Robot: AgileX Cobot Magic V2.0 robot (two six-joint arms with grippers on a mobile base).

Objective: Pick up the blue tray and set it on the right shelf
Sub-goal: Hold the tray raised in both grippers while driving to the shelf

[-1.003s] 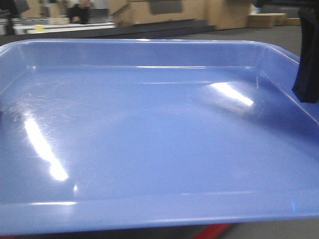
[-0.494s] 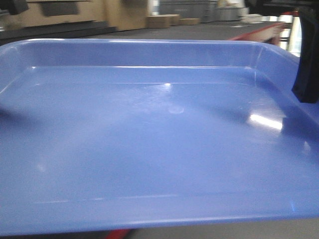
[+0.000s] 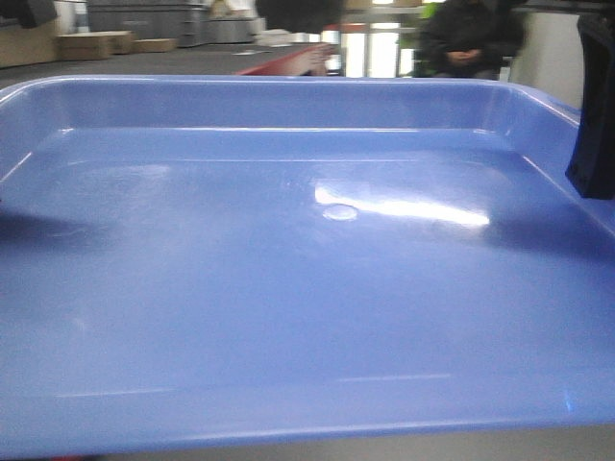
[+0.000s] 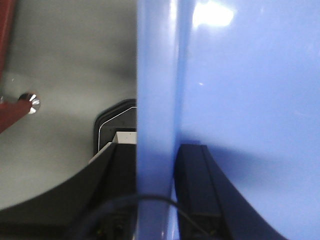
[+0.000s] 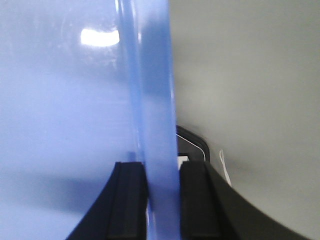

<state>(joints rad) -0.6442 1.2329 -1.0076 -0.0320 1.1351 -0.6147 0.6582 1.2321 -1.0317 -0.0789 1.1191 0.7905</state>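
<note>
The blue tray (image 3: 288, 269) fills the front view, held level and empty, its glossy floor catching a light streak. My left gripper (image 4: 156, 150) is shut on the tray's left rim (image 4: 155, 90), one black finger (image 4: 122, 170) outside and one inside. Over on the other side, the right gripper (image 5: 161, 167) is shut on the right rim (image 5: 150, 90) the same way. In the front view only a black finger (image 3: 594, 125) of the right gripper shows, at the tray's right edge. The right shelf is out of view.
Beyond the tray's far rim are a dark tabletop with a red edge (image 3: 288, 60), cardboard boxes (image 3: 91, 43) at the back left and a person in dark clothes (image 3: 471, 34) by a bright doorway. Below the left rim, a red bar with a metal cap (image 4: 27, 102) lies over grey floor.
The background has slid leftward behind the tray: the boxes moved to the far left and the person and doorway came into sight. The tray stays fixed between both grippers.
</note>
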